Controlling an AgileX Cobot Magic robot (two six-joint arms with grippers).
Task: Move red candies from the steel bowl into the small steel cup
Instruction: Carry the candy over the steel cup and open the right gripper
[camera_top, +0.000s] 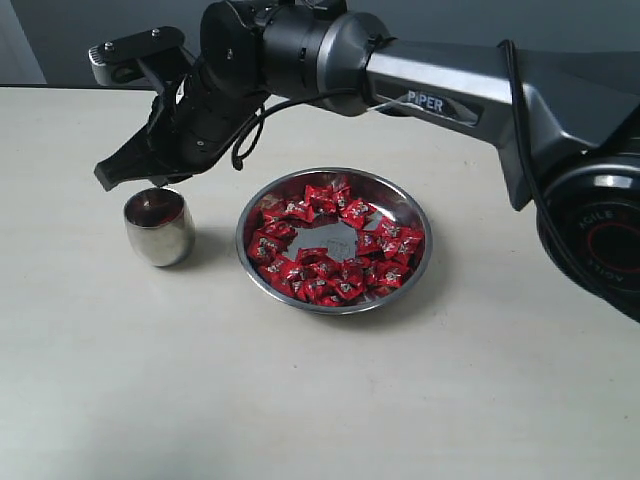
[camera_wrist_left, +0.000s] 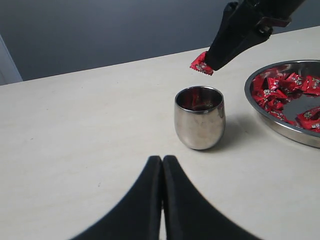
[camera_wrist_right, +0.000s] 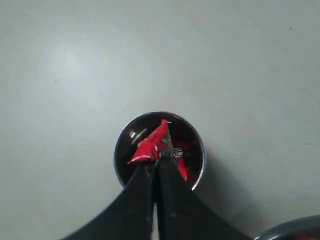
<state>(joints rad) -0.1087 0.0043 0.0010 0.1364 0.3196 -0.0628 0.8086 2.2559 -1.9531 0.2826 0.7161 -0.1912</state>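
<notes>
My right gripper (camera_wrist_left: 210, 62) is clamped on one red candy (camera_wrist_left: 201, 64), hanging just above the mouth of the cup (camera_top: 158, 228). The cup stands beside the bowl (camera_top: 243, 245) mid-table, well in from the far edge. I see some red inside the cup, so I judge at least one is delivered. The bowl holds a heap of candies (camera_top: 330, 265), so most of the job remains. My left gripper (camera_wrist_left: 162, 167) is closed on nothing.

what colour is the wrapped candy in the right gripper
Shiny red wrapped candy; best in left wrist view.
</notes>
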